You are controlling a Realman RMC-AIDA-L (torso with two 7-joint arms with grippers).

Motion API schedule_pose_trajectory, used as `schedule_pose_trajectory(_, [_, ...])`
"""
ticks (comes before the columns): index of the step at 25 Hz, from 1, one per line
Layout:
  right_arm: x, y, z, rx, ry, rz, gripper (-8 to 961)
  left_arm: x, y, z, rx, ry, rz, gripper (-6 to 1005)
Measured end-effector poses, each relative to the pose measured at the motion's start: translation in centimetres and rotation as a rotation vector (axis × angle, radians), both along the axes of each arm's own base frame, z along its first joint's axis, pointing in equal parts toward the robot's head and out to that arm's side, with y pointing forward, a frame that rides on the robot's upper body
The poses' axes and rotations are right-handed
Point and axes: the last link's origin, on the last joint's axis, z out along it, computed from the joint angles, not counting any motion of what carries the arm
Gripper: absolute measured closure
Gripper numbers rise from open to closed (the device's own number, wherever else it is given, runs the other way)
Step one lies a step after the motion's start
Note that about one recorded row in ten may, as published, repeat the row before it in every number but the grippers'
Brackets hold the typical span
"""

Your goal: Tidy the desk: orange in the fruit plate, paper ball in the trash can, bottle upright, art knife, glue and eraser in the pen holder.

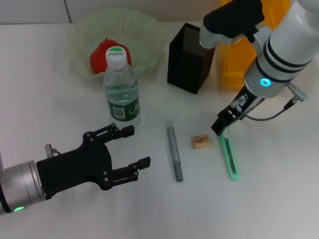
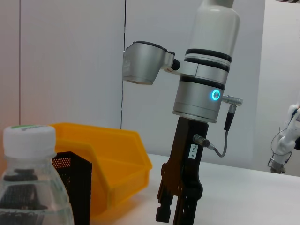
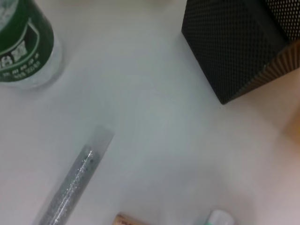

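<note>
A green art knife (image 1: 230,158) lies on the white desk at the right. My right gripper (image 1: 219,127) is down at its far end, its fingers open just above the knife's tip; it also shows in the left wrist view (image 2: 176,212). A tan eraser (image 1: 201,141) lies left of the knife, and a silvery glue stick (image 1: 174,152) (image 3: 70,187) further left. The bottle (image 1: 121,89) stands upright. The orange (image 1: 105,55) sits in the pale fruit plate (image 1: 144,30). The black mesh pen holder (image 1: 189,57) (image 3: 234,47) stands behind. My left gripper (image 1: 130,147) is open and empty at the near left. No paper ball or trash can is in view.
A yellow bin (image 1: 238,59) (image 2: 112,159) stands right of the pen holder, behind my right arm. The bottle stands between my left gripper and the fruit plate.
</note>
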Motion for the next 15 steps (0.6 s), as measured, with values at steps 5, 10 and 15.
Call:
schedule_pose_trajectory(5, [0.28, 0.02, -0.28, 0.002, 0.009, -0.009, 228, -0.09, 0.03, -0.05, 0.002, 0.004, 0.005, 223])
schedule_pose_trajectory(10, [0.6, 0.09, -0.49, 0.005, 0.009, -0.015, 229, -0.19, 0.02, -0.17, 0.002, 0.008, 0.013, 223])
schedule_pose_trajectory(15, [0.46, -0.03, -0.72, -0.002, 0.015, -0.013, 230, -0.19, 0.04, -0.29, 0.0, 0.008, 0.013, 223])
